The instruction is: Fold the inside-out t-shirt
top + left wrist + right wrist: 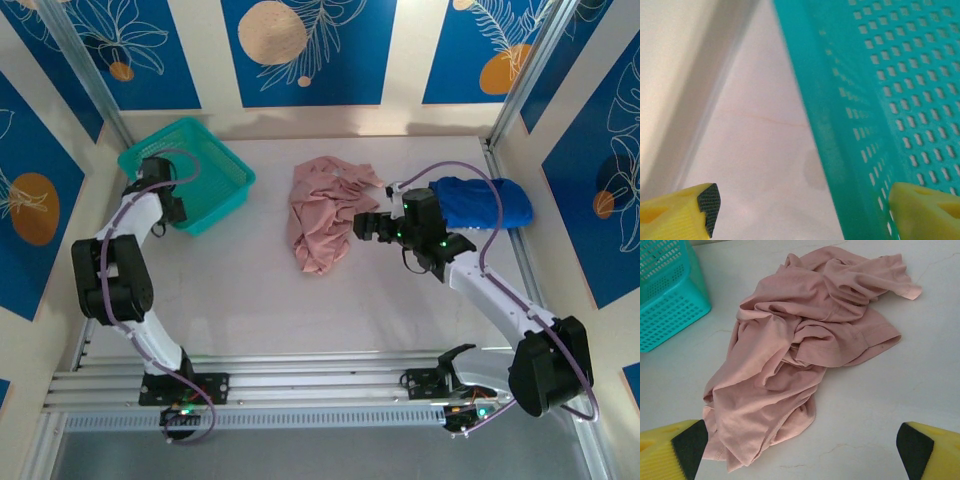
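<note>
**Crumpled pink t-shirt on a pale worktop, both arms' fingers apart and holding nothing**

The inside-out t-shirt [322, 215] lies in a loose, rumpled heap near the middle of the worktop [260, 290], a little toward the far side. It is a plain, dusty salmon-pink cloth. In the right wrist view the t-shirt [805, 355] is bunched and twisted. One hemmed sleeve lies open toward the right, and a narrower tail of cloth trails toward the near left.

The right arm's fingers [368, 225] hover just beside the shirt's right edge and point toward it. In the wrist view, these yellow fingers [675, 450] with dark pads stand wide apart at the bottom corners of the picture. The lower end of the shirt and bare worktop [900, 390] lie between them.

To the right of the shirt, behind the right arm, a royal-blue garment [485, 203] lies in a bundle near the worktop's right edge.

To the left of the shirt and well apart from it sits a teal perforated basket [215, 205]. A corner of the basket [665, 305] shows at the upper left of the right wrist view.

The left arm's fingers [170, 208] are at the basket's near left side. In the left wrist view these fingers [685, 215] are also spread apart. The basket's wall [880, 100] runs close beside the right one, with pale worktop [755, 150] between them.
</note>
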Motion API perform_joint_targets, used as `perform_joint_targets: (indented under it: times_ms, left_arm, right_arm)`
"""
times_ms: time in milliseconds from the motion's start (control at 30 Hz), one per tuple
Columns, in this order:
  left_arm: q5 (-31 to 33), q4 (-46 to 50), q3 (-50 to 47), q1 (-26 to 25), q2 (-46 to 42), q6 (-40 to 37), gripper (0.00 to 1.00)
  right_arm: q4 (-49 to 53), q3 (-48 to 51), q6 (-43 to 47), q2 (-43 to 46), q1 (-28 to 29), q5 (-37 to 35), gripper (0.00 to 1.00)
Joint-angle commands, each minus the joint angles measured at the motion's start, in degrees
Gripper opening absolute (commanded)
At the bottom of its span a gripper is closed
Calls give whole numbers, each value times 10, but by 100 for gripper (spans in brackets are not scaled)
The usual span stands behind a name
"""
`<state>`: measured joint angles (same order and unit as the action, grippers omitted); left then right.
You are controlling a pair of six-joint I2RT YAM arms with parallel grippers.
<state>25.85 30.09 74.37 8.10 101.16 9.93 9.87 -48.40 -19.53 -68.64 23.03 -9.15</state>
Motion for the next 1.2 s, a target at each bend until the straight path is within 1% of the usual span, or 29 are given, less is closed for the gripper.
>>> perform_joint_targets:
  times_ms: [0,67,100,133,200,233,333,367,400,467,533,600,667,733,967,1167]
  left_arm:
    - [100,29,43,48,6,-16,88]
    - [125,30,56,57,-6,-10,88]
    - [126,28,60,55,-17,-6,89]
    - [117,24,60,48,-32,-1,88]
    - [98,8,57,15,-62,0,88]
    - [70,-3,54,-12,-77,-2,88]
    - [-53,-50,43,-108,-92,-6,88]
    - [-79,-57,50,-137,-79,-7,88]
    - [-89,-58,59,-160,-63,-15,88]
    - [-57,-40,100,-201,-7,-41,89]
    - [-12,-9,151,-219,52,-60,90]
    - [14,12,190,-219,101,-71,90]
    - [57,21,217,-214,138,-89,90]
    - [67,25,225,-196,152,-94,90]
    - [72,8,177,-122,128,-107,87]
    - [87,9,192,-80,139,-122,87]
  right_arm:
    - [-7,-6,-7,-7,4,19,99]
    - [-5,-8,-5,-9,5,20,99]
    - [-5,-8,-5,-10,5,19,99]
    - [-5,-7,-6,-12,6,19,99]
    - [-9,-6,-8,-17,7,18,99]
    - [-11,-6,-9,-21,6,19,99]
    - [-15,-7,-12,-32,6,16,99]
    - [-15,-10,-12,-36,7,16,99]
    - [-14,-12,-12,-38,7,17,99]
    - [-14,-13,-11,-40,7,19,99]
    - [-13,-14,-11,-40,8,22,99]
    - [-12,-15,-12,-39,8,23,99]
    - [-11,-15,-13,-37,9,24,99]
    - [-12,-13,-15,-35,10,23,99]
    - [-13,-10,-17,-40,11,27,99]
    - [-4,-11,-16,-52,10,21,99]
